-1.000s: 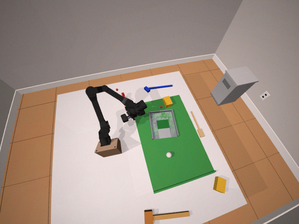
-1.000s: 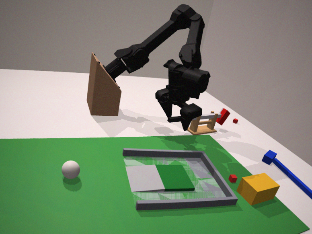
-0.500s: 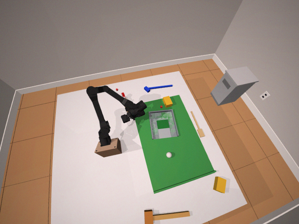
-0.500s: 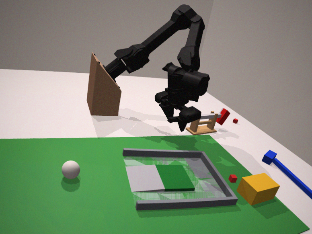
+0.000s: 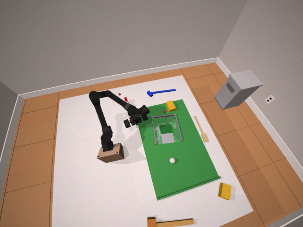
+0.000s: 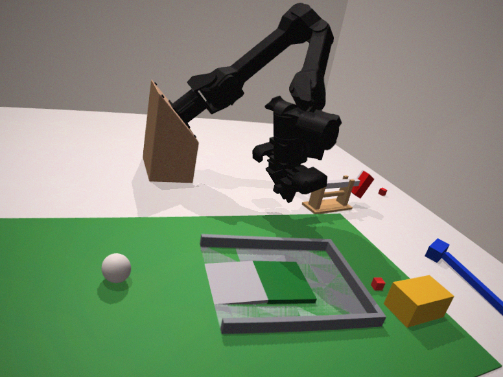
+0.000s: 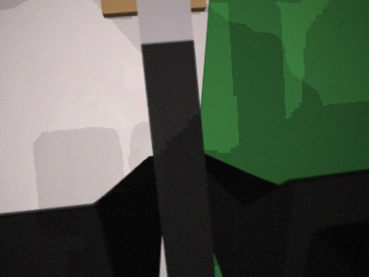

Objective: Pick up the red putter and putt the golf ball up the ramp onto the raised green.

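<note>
The red putter (image 5: 125, 99) (image 6: 362, 184) rests on a small wooden stand (image 6: 328, 205) (image 7: 119, 9), its red head at the far end. Its black grip (image 7: 173, 100) fills the middle of the wrist view. My gripper (image 5: 136, 121) (image 6: 286, 194) (image 7: 174, 163) is shut on this grip, with a finger against each side. The white golf ball (image 5: 172, 160) (image 6: 116, 268) sits on the green mat (image 5: 156, 180) (image 6: 48, 324), before the pale ramp (image 5: 167, 138) (image 6: 235, 282). The raised green (image 5: 165, 128) (image 6: 284, 280) adjoins the ramp's far end.
A grey rail (image 5: 179, 129) (image 6: 300, 323) surrounds ramp and green on three sides. A yellow block (image 5: 170, 106) (image 6: 418, 300) and small red cube (image 5: 164, 111) (image 6: 377, 283) stand behind it. A blue mallet (image 5: 162, 91) (image 6: 471, 276) lies beyond the mat, a wooden one (image 5: 199, 125) past the mat's opposite end.
</note>
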Motion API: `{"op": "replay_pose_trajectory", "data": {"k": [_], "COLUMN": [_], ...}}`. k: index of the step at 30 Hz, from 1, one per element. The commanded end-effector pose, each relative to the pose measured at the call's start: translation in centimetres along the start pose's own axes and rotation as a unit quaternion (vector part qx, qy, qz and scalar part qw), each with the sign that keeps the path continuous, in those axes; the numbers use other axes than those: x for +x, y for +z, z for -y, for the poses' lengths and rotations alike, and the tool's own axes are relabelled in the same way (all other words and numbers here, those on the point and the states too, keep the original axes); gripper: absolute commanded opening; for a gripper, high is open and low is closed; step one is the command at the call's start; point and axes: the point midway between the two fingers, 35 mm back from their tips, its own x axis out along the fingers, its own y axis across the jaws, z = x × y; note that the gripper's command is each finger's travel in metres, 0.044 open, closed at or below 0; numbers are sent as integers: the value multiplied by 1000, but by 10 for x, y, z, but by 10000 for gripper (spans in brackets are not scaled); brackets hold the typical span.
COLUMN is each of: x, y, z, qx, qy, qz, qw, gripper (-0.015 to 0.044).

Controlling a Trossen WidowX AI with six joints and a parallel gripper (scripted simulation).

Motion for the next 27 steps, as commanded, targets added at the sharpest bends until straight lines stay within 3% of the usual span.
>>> {"op": "replay_pose_trajectory", "data": {"k": [1,27], "x": [-3,-96], "y": [0,26], "z": [1,1], "qx": [-1,0], "qy": [0,0], "qz": [-1,-2], "qw": [1000,1000], "gripper": [0,0]}}
